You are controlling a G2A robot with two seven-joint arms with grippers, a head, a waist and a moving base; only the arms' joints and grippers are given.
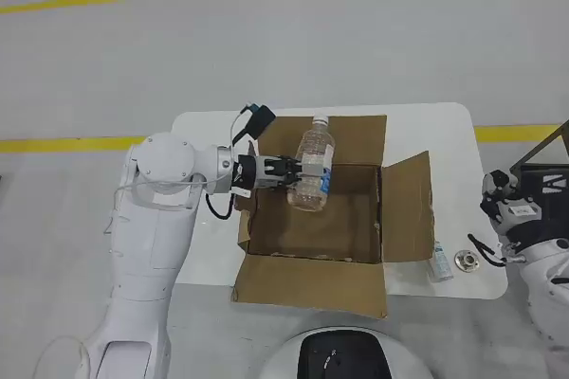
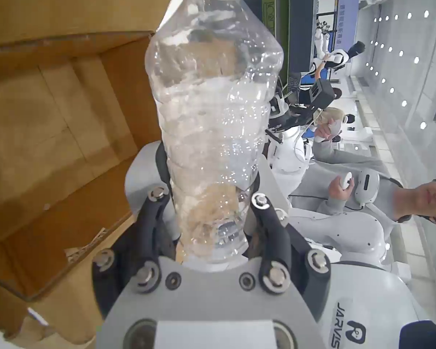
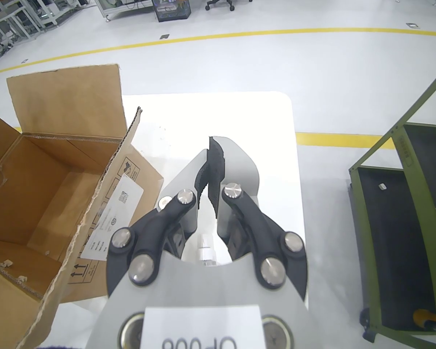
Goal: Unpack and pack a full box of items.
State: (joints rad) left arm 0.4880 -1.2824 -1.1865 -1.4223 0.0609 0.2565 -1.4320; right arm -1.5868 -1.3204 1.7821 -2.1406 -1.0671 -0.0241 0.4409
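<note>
Left claw [image 1: 302, 176] grips clear bottle [image 1: 315, 159] above open box [image 1: 308, 280]; right claw [image 3: 212, 168] closed, empty

Left arm [image 1: 161, 199]: it enters from 7 o'clock, bends at the elbow near 9 o'clock, and its forearm runs level toward 3 o'clock. The left gripper [image 1: 308, 172] faces 3 o'clock with its jaws clamped from both sides on the lower body of a clear bottle [image 2: 210, 110]. Right arm [image 1: 550, 275]: it is folded back at the 3 o'clock edge with the wrist turned toward 12 o'clock, and the right gripper [image 3: 212, 157] holds nothing, its two ribbed black pads [image 3: 216, 168] pressed flat together.
</note>
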